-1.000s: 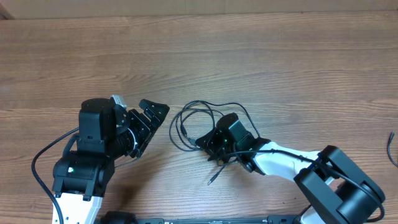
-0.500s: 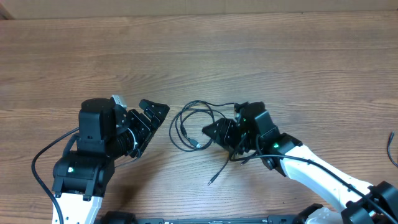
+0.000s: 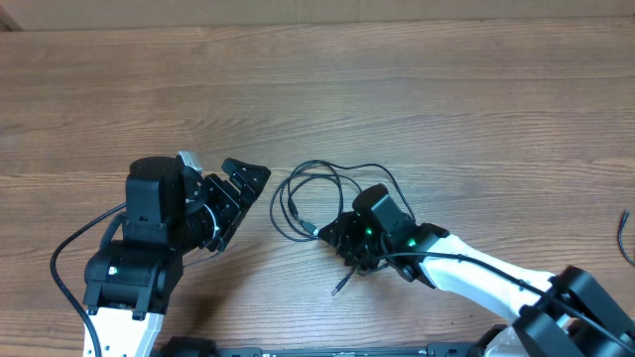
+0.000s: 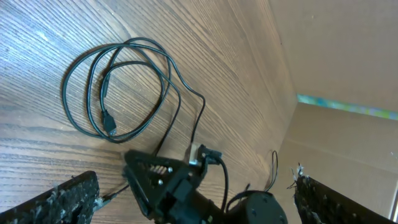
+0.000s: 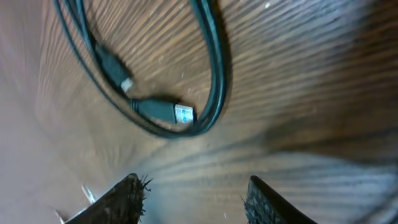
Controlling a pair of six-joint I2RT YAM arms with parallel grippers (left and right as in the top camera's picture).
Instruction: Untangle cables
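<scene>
Wood table (image 3: 397, 89) bears looped cables (image 5: 216, 62); right hand (image 5: 193, 190) spread beside them, left hand (image 3: 241, 203) spread.

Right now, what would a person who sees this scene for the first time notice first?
A loose loop of thin black cables lies near the middle of the brown wooden table, with a silvery-white plug inside it. The right gripper hovers open at the loop's lower right edge, while the left gripper sits open just left of it.
</scene>
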